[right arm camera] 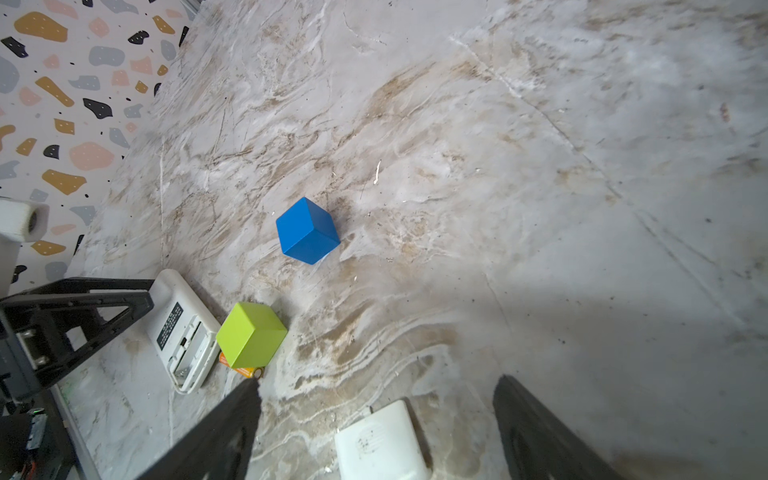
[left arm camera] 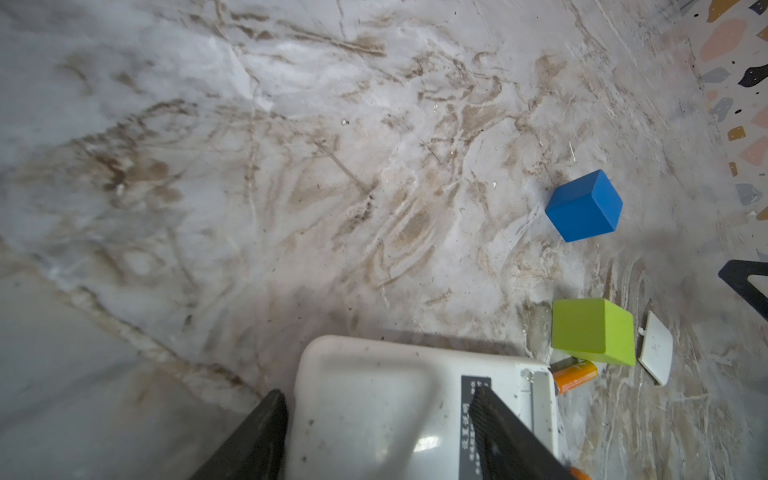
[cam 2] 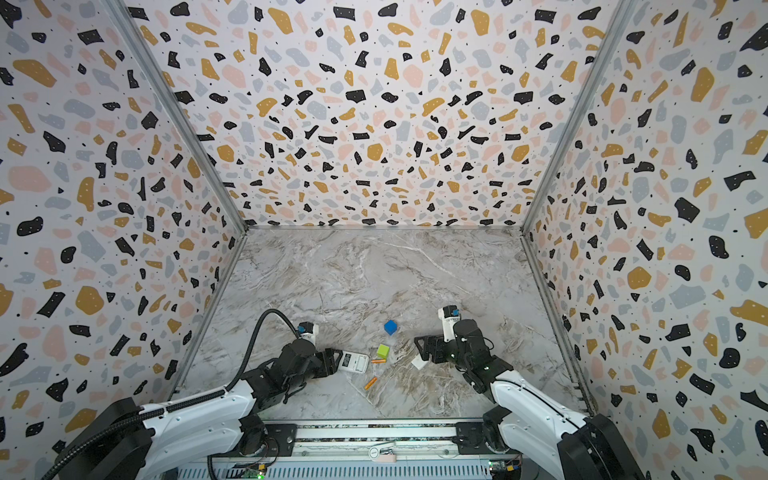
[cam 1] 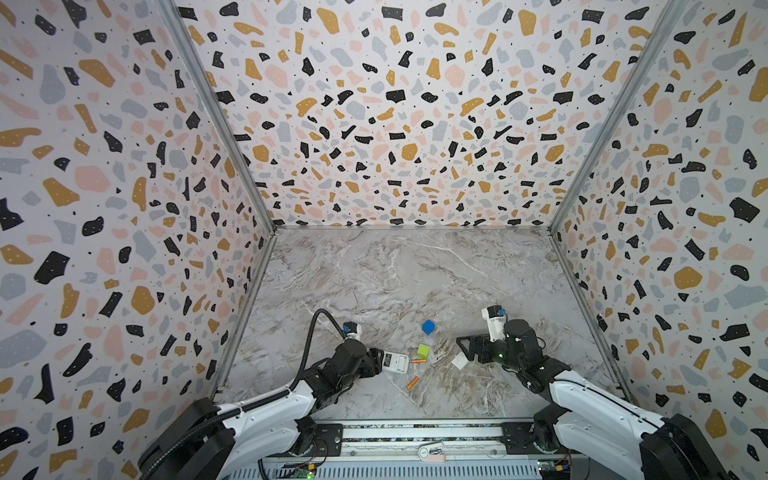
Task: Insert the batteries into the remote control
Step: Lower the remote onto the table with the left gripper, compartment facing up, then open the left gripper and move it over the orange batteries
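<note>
1. Left gripper (left arm camera: 380, 394): jaws apart at end of remote control (cam 1: 395, 361), back up on table (cam 1: 374, 282); gripping or not, cannot tell.
2. 2 batteries (cam 1: 417, 361) loose: 1 just beside remote's open end, second battery (cam 1: 412, 382) nearer front.
3. Right gripper (right arm camera: 378, 382): spread wide, empty, above white square piece (right arm camera: 380, 442).

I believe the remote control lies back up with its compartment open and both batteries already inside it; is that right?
Not quite: the right wrist view shows the open compartment of the remote control empty. Both batteries lie on the table, one beside the green cube, the other nearer the robot. The rest holds.
</note>
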Available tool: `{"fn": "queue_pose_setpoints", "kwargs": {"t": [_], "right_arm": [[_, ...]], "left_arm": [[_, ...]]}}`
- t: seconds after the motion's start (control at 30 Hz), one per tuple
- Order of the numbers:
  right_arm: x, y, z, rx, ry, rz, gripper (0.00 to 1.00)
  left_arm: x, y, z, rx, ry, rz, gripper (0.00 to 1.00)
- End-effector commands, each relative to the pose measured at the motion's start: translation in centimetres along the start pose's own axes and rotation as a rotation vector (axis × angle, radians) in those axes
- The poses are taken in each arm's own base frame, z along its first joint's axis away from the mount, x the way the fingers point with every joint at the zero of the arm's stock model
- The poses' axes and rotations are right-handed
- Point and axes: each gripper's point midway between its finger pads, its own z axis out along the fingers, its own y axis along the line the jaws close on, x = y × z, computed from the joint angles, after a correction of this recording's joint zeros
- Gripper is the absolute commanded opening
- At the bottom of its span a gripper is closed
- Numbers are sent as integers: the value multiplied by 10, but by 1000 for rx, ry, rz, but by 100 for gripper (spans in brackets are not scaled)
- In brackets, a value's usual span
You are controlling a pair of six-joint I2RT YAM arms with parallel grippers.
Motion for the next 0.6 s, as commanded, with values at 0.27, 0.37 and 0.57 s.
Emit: {"fn": "queue_pose_setpoints", "kwargs": {"t": [0.27,0.37,0.57], "right_arm": [[-20,13,1,-31,-26,-39,90],[-22,13,-1,-22,-27,-48,90],[-27,15,0,-23,-31,-60,90]], "left_arm": [[8,8,-15,-65,55,42,74],[-12,11,-33,-154,24,112,78],[-18,-15,-38,-85,70,164,73]]}}
